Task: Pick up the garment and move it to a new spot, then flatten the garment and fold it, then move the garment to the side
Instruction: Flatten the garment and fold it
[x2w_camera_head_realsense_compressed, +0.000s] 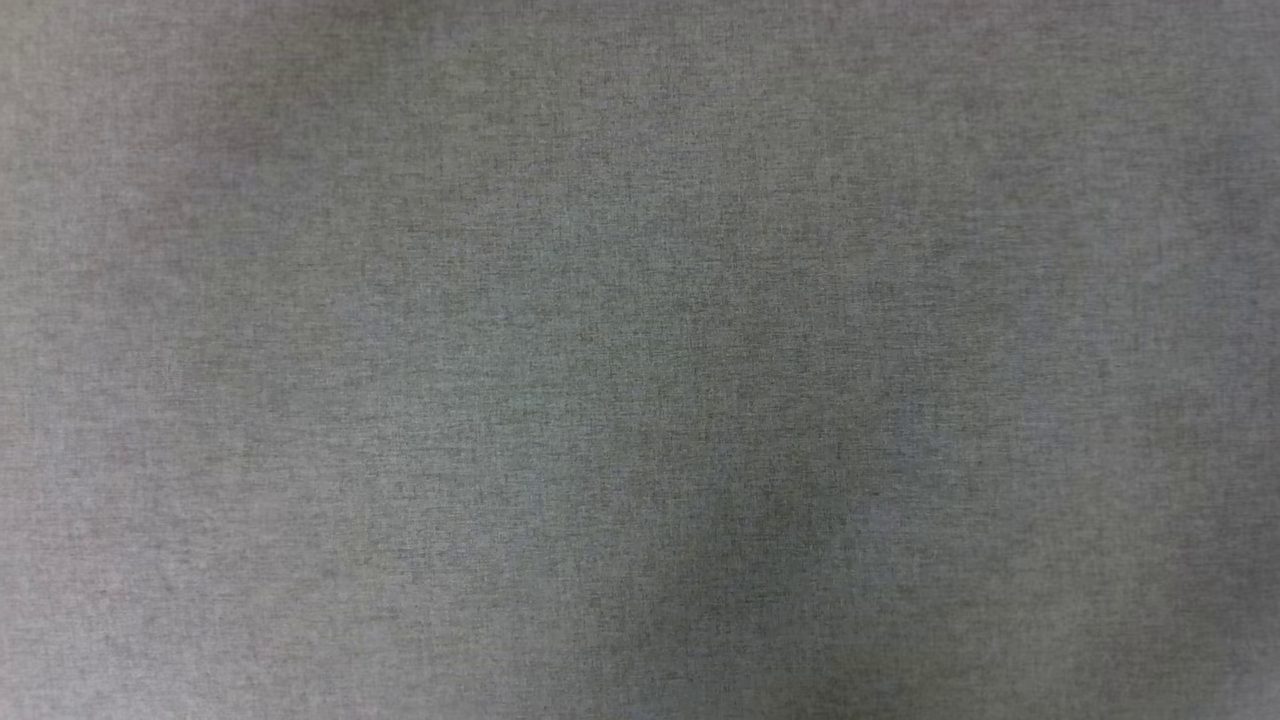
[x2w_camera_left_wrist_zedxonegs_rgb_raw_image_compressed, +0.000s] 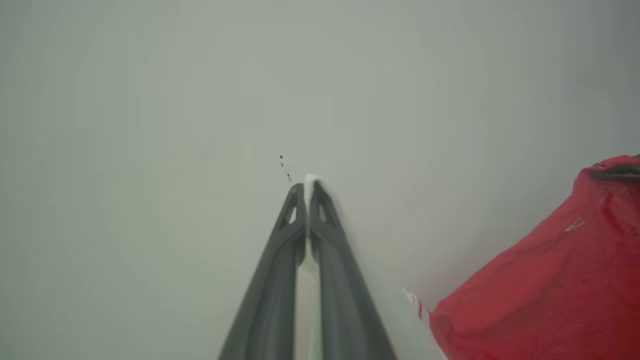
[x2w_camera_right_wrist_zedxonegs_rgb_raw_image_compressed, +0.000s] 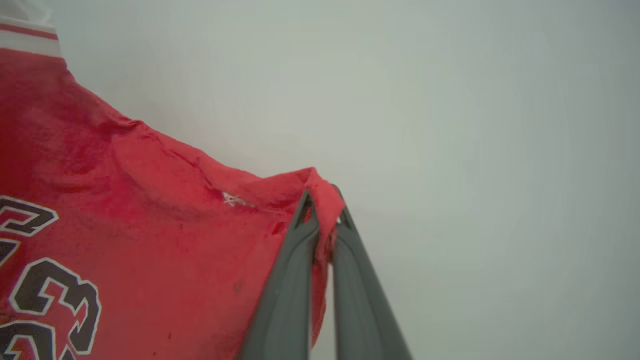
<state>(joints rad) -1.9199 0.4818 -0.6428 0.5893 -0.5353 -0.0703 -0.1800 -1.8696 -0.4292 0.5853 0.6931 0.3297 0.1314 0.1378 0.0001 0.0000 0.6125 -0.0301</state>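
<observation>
- Head view: a plain grey woven surface (x2w_camera_head_realsense_compressed: 640, 360), slightly blurred, probably the bench top.
- Left wrist view: the left gripper (x2w_camera_left_wrist_zedxonegs_rgb_raw_image_compressed: 306, 192) is closed tight. Its two dark fingers pinch a small fold of white cloth (x2w_camera_left_wrist_zedxonegs_rgb_raw_image_compressed: 313, 181), which looks like a sleeve.
- The red body of the shirt (x2w_camera_left_wrist_zedxonegs_rgb_raw_image_compressed: 540, 290) sits at the lower right of that view, against a pale blank background.
- Right wrist view: the right gripper (x2w_camera_right_wrist_zedxonegs_rgb_raw_image_compressed: 324, 200) is closed too, with a red edge of the shirt bunched between its tips.
- From there the shirt spreads to the left, showing part of a black, white-outlined print (x2w_camera_right_wrist_zedxonegs_rgb_raw_image_compressed: 50, 300) and striped trim (x2w_camera_right_wrist_zedxonegs_rgb_raw_image_compressed: 27, 37) in the top corner.
- The shirt seems held between both grippers. I cannot tell whether any of it touches the bench.
- Handling: it looks soft, light and limp, so it will likely sag and crease between the two holds.
- A small pinch of thin cloth may slip. Hems and shoulder or sleeve seams, where the cloth is doubled, should hold best.
</observation>
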